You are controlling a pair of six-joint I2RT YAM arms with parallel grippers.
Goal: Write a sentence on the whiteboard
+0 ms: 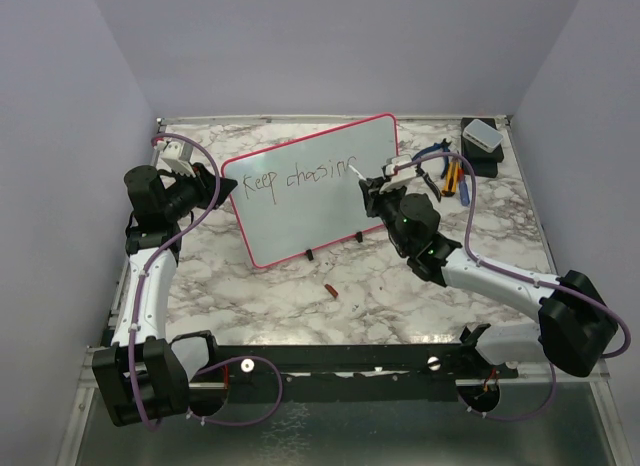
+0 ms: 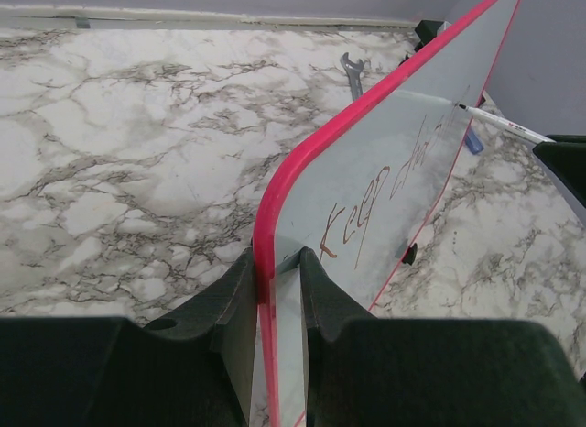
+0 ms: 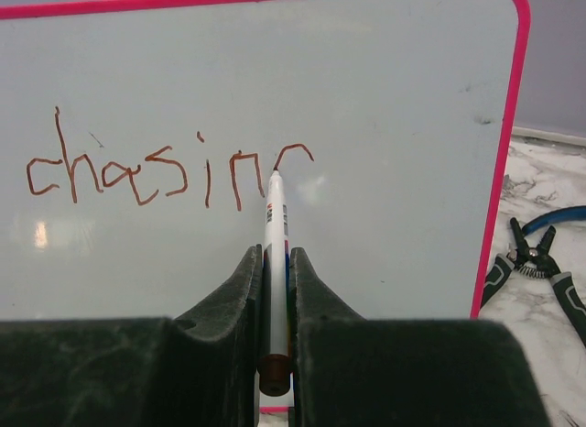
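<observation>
The sentence [image 3: 165,175] is mid-word: the right tool [image 3: 275,255] pinches a marker [image 3: 274,212] whose tip rests on the whiteboard [image 1: 320,214], which stands at the middle of the surface [image 1: 400,296], while the left tool [image 2: 277,267] is pressed together on its 9 o'clock edge. Next, the g of "chasing" needs closing, and any further words fit the bare area below. Pliers [image 1: 450,176] at 2 o'clock and a small red piece [image 1: 331,291], perhaps a cap, at 6 o'clock block nothing.
</observation>
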